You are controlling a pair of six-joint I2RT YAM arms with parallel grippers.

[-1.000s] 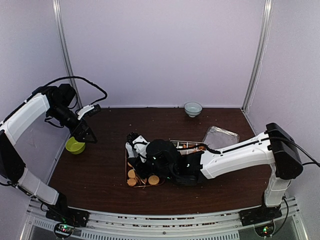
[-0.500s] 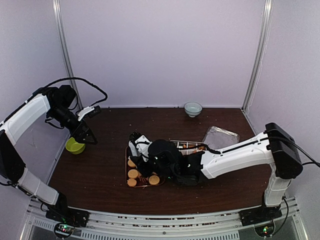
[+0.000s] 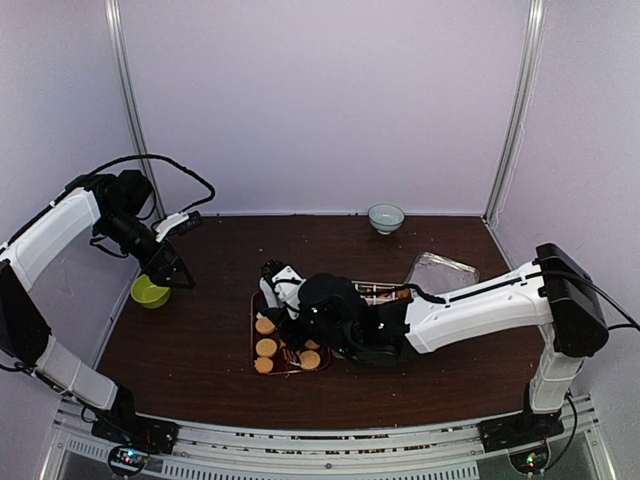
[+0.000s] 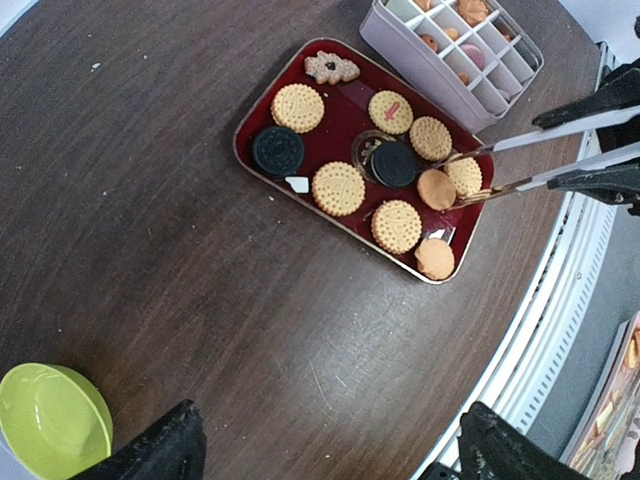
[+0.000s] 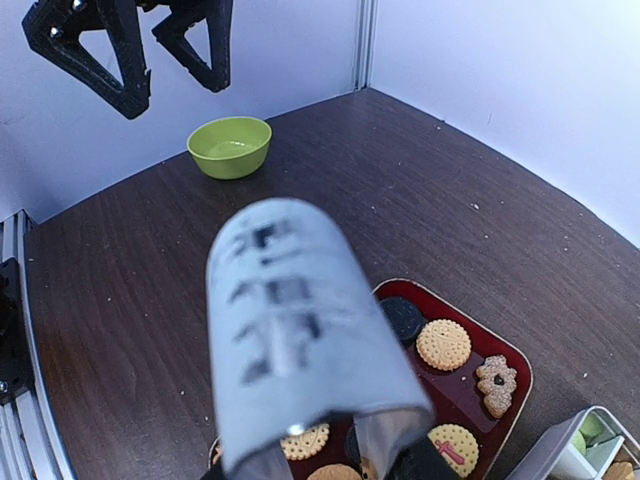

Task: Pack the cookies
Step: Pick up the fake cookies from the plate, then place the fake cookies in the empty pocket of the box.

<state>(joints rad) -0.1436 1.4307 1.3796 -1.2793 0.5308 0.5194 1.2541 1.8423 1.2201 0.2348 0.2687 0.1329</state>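
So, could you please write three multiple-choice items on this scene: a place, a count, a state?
1. Where on the dark wooden table is the round lime-green plastic bowl? A near its left edge; B near its right edge; C at its middle.
2. How many black round sandwich cookies lie on the red rectangular tray? A one; B two; C four.
3. The left gripper is: A shut, empty; B shut on a cookie; C open, empty.
Answers: 1A, it sits beside the left wall; 2B, two dark discs show; 3C, its jaws stand wide, nothing between.
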